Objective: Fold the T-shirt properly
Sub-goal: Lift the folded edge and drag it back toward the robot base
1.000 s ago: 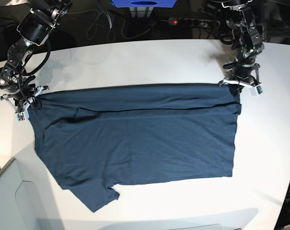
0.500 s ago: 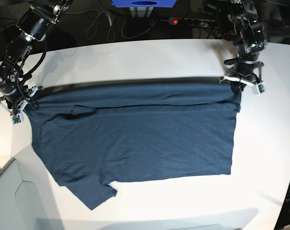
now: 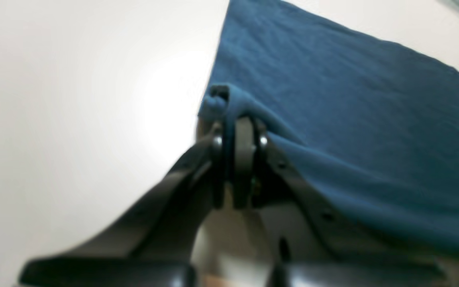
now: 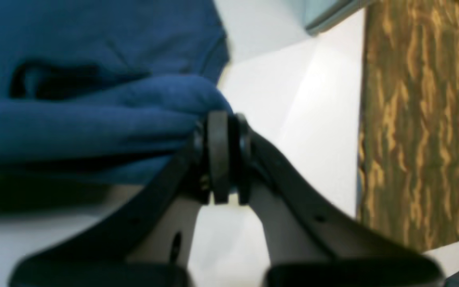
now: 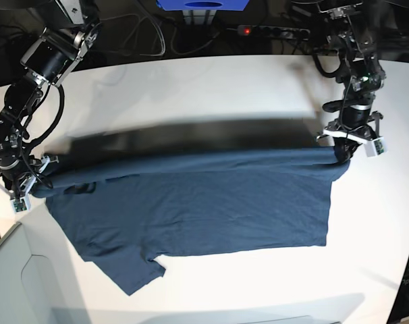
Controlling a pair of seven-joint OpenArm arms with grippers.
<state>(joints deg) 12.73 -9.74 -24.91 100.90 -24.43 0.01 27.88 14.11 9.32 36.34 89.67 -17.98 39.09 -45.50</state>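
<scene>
The dark navy T-shirt (image 5: 204, 202) lies spread on the white table (image 5: 211, 88), one sleeve pointing to the front left. Its far edge is lifted off the table and stretched in a line between both arms, with a shadow behind it. My left gripper (image 5: 341, 154) at the right end is shut on that edge's corner; in the left wrist view the cloth (image 3: 353, 119) bunches over the closed fingertips of the gripper (image 3: 235, 119). My right gripper (image 5: 33, 186) at the left end is shut on the other corner, and the cloth (image 4: 94, 119) is folded up against its tips (image 4: 221, 123).
A grey bin (image 5: 15, 283) sits at the front left corner. Behind the table are a blue box (image 5: 201, 5), cables and a power strip (image 5: 265, 30) with a red light. Wood-patterned floor (image 4: 420, 119) lies past the table's left edge.
Both grippers have come toward the front of the table, carrying the shirt's far edge higher and over the body. The flat strip of cloth behind the crease is gone.
</scene>
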